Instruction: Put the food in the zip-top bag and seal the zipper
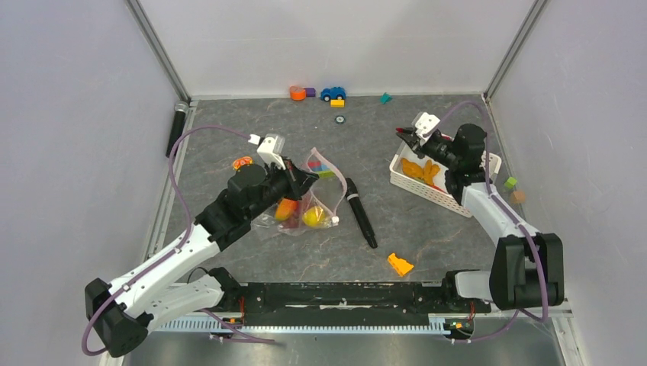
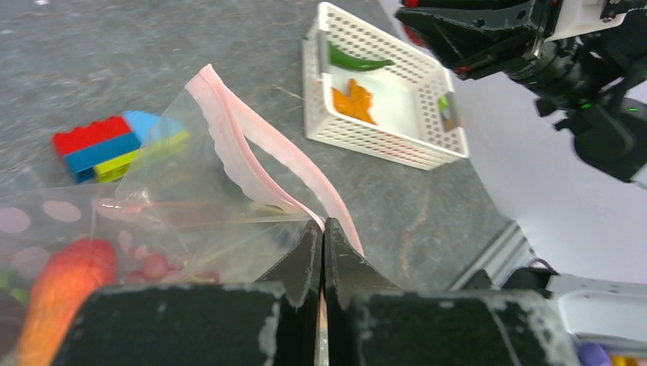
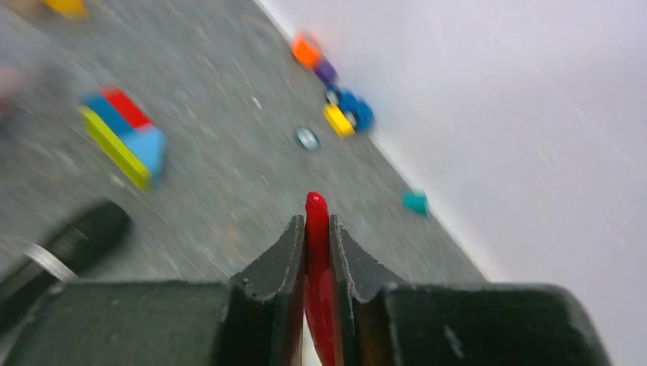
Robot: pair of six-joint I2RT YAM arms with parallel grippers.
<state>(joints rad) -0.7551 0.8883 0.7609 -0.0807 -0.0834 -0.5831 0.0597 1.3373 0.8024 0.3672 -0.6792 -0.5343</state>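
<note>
— Left claw?
— Pinched tight on the zipper of the zip-top bag, near the middle of the surface.
— Right claw?
— Clamping a red chili, two o'clock, by the basket.

We identify a robotics lab cell: plain pale walls on aluminium posts enclose a grey table carrying the bolted left arm and right arm.

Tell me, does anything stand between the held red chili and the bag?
Only a black microphone lies flat between the red chili in the right gripper and the zip-top bag; carried high, the chili probably clears it.
</note>
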